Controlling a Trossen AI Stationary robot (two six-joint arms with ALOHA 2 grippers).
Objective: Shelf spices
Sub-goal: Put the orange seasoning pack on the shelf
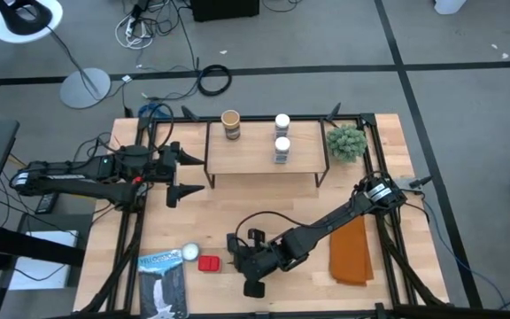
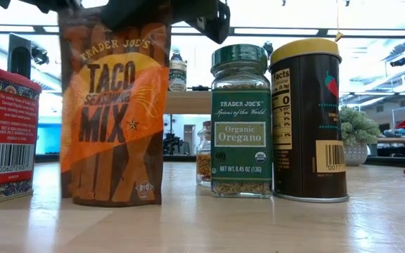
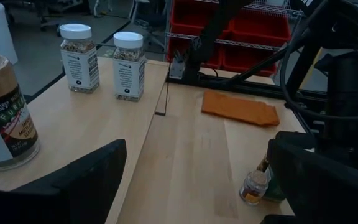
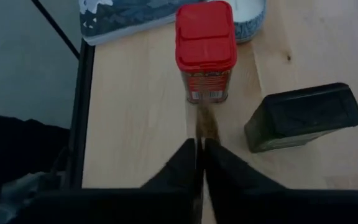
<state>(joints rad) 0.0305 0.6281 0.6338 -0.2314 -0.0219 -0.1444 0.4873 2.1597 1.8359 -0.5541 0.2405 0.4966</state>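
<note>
My right gripper (image 4: 199,155) is shut on an orange taco seasoning packet (image 2: 114,105) near the table's front edge, under the arm (image 1: 308,235) in the high view. A red tin (image 4: 206,50) stands just left of it, an oregano jar (image 2: 241,119) and a dark yellow-lidded can (image 2: 308,119) beside it. The shelf (image 1: 264,158) at the back carries a tan-lidded jar (image 1: 230,124) and two white-lidded jars (image 1: 282,133). My left gripper (image 1: 189,175) hangs open left of the shelf, touching nothing. My right gripper pinches the packet's thin top edge (image 4: 206,124) between its two fingertips. The fingers slant down at it from the table's right side. The packet stands upright below them, its bottom edge (image 2: 114,202) on the table.
A blue-and-white booklet (image 1: 162,283) and a white round lid (image 1: 190,253) lie at the front left. A dark rectangular tin (image 4: 303,115) stands close by my right fingers. An orange cloth (image 1: 351,252) lies front right, a small plant (image 1: 346,142) right of the shelf. A small jar (image 3: 253,186) stands mid-table.
</note>
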